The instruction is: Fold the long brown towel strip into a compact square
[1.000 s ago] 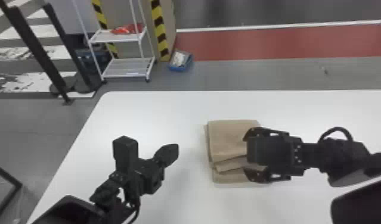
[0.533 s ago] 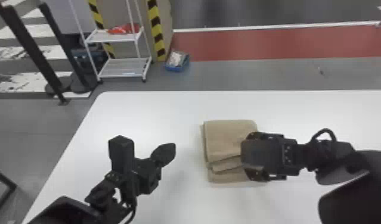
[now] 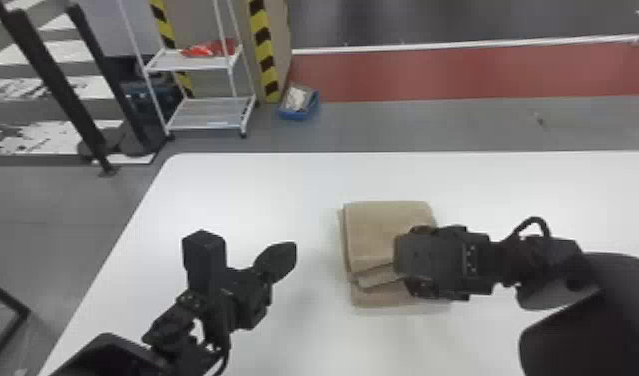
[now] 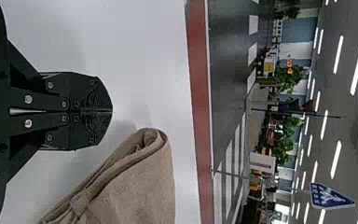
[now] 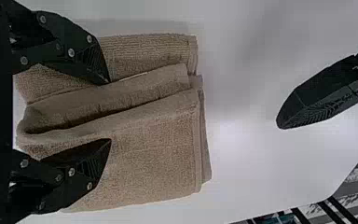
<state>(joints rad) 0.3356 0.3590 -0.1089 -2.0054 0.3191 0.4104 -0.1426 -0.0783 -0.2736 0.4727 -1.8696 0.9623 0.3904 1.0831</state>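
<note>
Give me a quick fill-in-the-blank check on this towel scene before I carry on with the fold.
1. The folded brown towel lies on a table coloured ____.
2. The left tool, beside the towel, has its two fingers ____, not open.
3. The right tool, at the towel, has its two fingers ____, not shut.
4. On the upper shelf of the white rack lies something coloured bright ____.

Missing words: white; shut; open; red.

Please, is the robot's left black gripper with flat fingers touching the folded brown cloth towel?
Apart. The head view shows it: a strip of bare white table lies between the left gripper's fingertips and the towel.
</note>
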